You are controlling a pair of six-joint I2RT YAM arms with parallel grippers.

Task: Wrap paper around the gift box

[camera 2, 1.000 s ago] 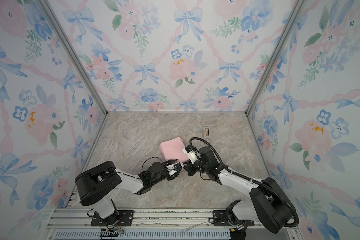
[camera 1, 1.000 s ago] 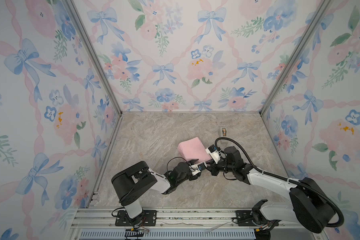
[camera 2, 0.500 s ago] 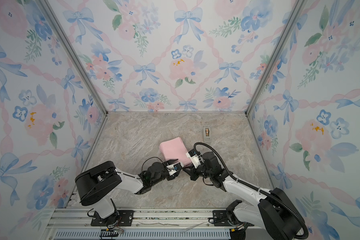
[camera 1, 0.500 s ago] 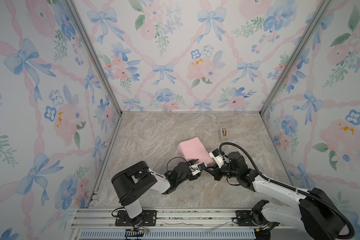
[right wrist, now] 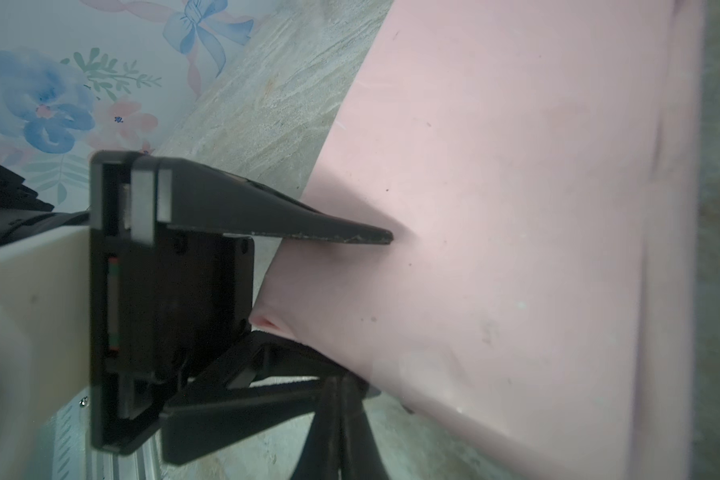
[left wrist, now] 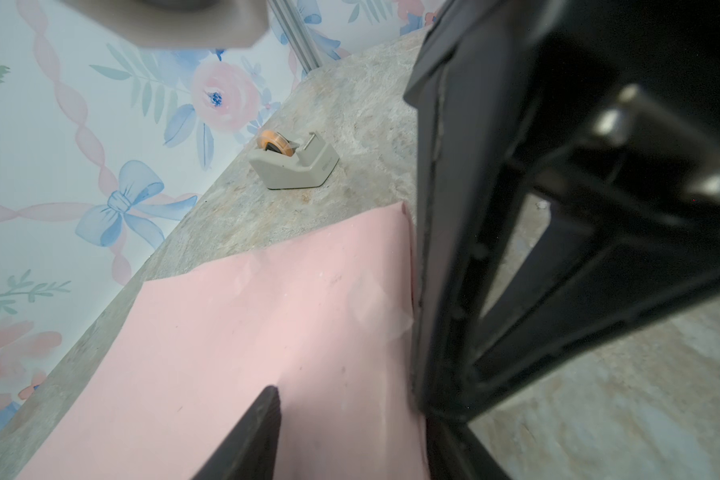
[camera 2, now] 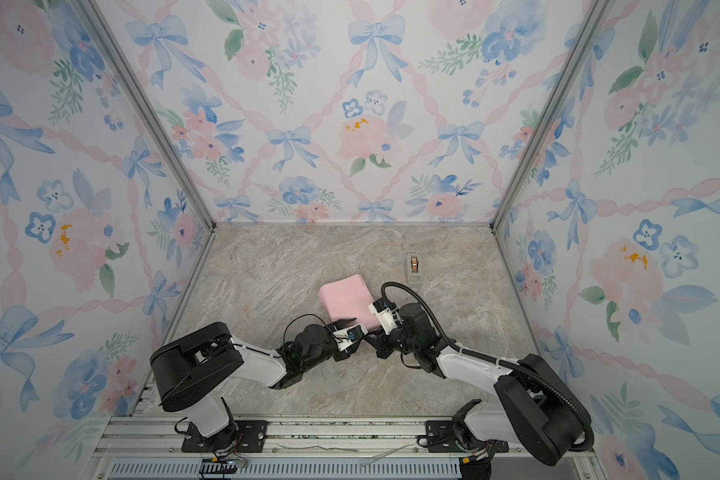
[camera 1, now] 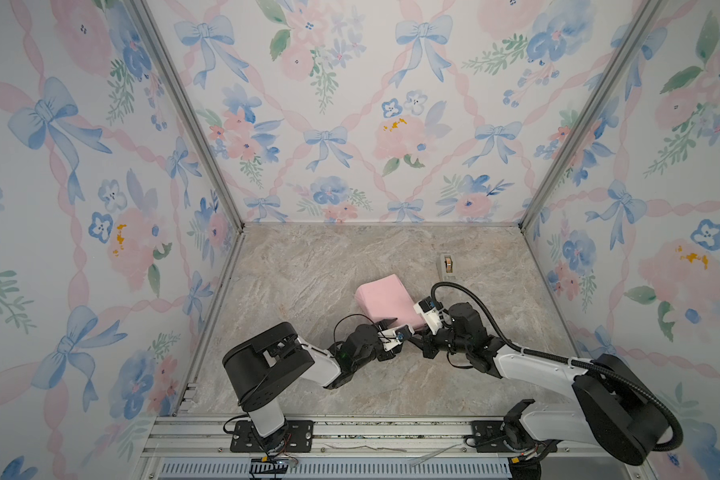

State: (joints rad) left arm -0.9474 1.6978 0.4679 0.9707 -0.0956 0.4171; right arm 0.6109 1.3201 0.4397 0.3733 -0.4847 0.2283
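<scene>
The paper [camera 1: 385, 301] [camera 2: 346, 299], pale pink side out, forms a box-shaped parcel in the middle of the table. The gift box is hidden. My left gripper [camera 1: 395, 326] [left wrist: 350, 436] clamps the parcel's near end. One finger lies on the top face and the other sits under the lower edge, as the right wrist view shows on the paper [right wrist: 516, 249]. My right gripper [camera 1: 418, 338] [right wrist: 341, 399] is shut with nothing between its fingers. Its tips rest at the parcel's bottom edge beside the left gripper's lower finger.
A beige tape dispenser [camera 1: 447, 264] [camera 2: 413, 266] [left wrist: 294, 164] stands behind and to the right of the parcel, toward the back wall. Flowered walls close in the marbled table [camera 1: 308, 270] on three sides. Both arms reach in from the front rail.
My right gripper has slid a little toward the front edge and its forearm has dropped lower. The left arm and the parcel have stayed put.
</scene>
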